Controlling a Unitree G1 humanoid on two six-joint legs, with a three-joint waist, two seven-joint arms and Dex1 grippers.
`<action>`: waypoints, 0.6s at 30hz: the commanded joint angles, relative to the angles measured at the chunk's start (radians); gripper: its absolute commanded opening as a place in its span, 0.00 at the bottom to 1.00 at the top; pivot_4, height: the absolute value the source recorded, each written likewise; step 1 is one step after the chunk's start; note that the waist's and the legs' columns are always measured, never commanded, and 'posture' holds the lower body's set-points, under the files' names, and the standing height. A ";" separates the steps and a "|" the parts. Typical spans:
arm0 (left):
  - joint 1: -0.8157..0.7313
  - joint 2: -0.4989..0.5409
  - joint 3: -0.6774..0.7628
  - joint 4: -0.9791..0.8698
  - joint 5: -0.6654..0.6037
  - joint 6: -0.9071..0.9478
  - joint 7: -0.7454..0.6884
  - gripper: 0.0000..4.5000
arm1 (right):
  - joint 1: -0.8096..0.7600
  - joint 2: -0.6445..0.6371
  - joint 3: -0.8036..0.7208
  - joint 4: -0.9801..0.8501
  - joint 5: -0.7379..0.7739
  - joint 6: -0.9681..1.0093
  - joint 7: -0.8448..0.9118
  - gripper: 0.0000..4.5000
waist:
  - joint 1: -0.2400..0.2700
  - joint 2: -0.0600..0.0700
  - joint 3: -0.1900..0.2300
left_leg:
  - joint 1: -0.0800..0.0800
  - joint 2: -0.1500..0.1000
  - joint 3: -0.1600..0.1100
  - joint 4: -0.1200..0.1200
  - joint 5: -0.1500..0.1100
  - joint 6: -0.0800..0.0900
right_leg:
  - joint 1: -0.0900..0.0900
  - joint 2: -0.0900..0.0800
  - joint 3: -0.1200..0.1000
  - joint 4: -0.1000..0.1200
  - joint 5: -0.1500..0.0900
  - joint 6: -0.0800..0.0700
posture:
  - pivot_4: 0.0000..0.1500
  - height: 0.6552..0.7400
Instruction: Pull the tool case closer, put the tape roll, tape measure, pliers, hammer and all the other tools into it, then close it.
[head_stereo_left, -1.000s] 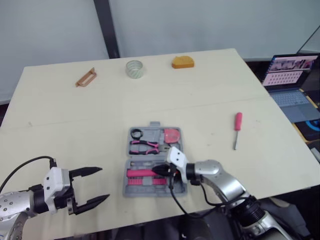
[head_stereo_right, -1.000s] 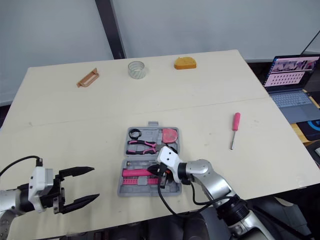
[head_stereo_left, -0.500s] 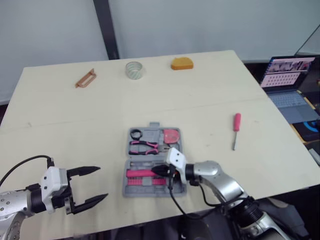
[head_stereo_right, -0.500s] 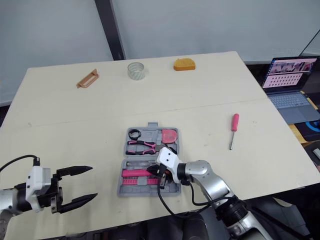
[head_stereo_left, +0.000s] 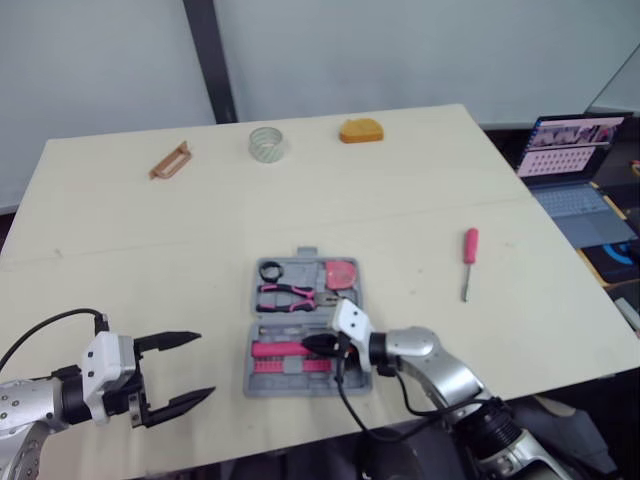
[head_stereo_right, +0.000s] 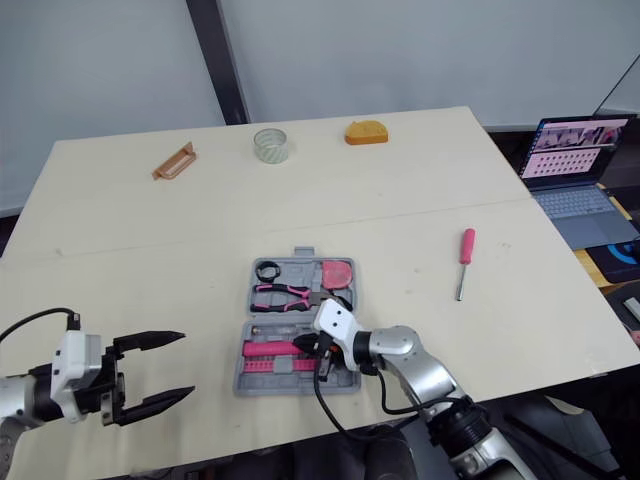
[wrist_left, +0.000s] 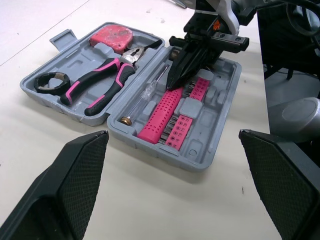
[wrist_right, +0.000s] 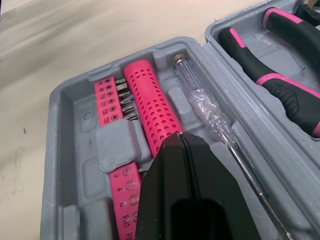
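Tool case (wrist_left: 200, 147) lies open near the front edge of the table (head_stereo_left: 420, 180), pliers (head_stereo_left: 288, 295) and tape measure (head_stereo_left: 342, 271) already inside — tape roll (head_stereo_left: 267, 143) and screwdriver (head_stereo_left: 468, 260) sit outside, well apart. Right tool (head_stereo_left: 314, 345), pinched empty, dips into it; left tool (head_stereo_left: 205, 365) gapes wide.

One case (wrist_left: 200, 150) — one roll (head_stereo_left: 267, 143), one screwdriver (head_stereo_left: 467, 262)

What you can't see clearly
Your right gripper (wrist_right: 182, 145), fingers pressed together, covers the pink perforated handle (wrist_right: 150, 107) at its near end; the pink-and-black pliers (wrist_right: 280, 85) run off the frame; the far orange lump (head_stereo_left: 361, 130) is perhaps a slice of bread.
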 joint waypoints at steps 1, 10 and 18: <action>-0.002 0.014 0.021 -0.007 -0.007 -0.003 -0.010 1.00 | 0.051 -0.001 0.024 0.060 -0.023 0.062 -0.002 0.00 | 0.000 0.000 0.000 | 0.000 0.000 0.000 0.000 0.000 0.000 | 0.000 0.000 0.000 0.000 0.000 0.000 | 1.00 1.00; -0.043 -0.002 -0.006 0.017 0.001 -0.017 -0.010 1.00 | 0.010 0.011 -0.139 -0.216 0.079 0.217 -0.078 0.00 | 0.003 0.003 0.002 | -0.003 0.000 0.000 0.001 0.000 0.000 | -0.001 0.000 0.000 0.000 0.000 0.000 | 1.00 1.00; -0.115 -0.017 -0.065 0.040 0.007 -0.023 -0.004 1.00 | 0.020 -0.059 -0.270 -0.491 0.191 0.408 -0.111 0.00 | 0.004 0.006 0.004 | -0.003 0.000 0.000 0.001 0.000 0.000 | -0.002 0.000 0.000 0.000 0.000 0.000 | 1.00 1.00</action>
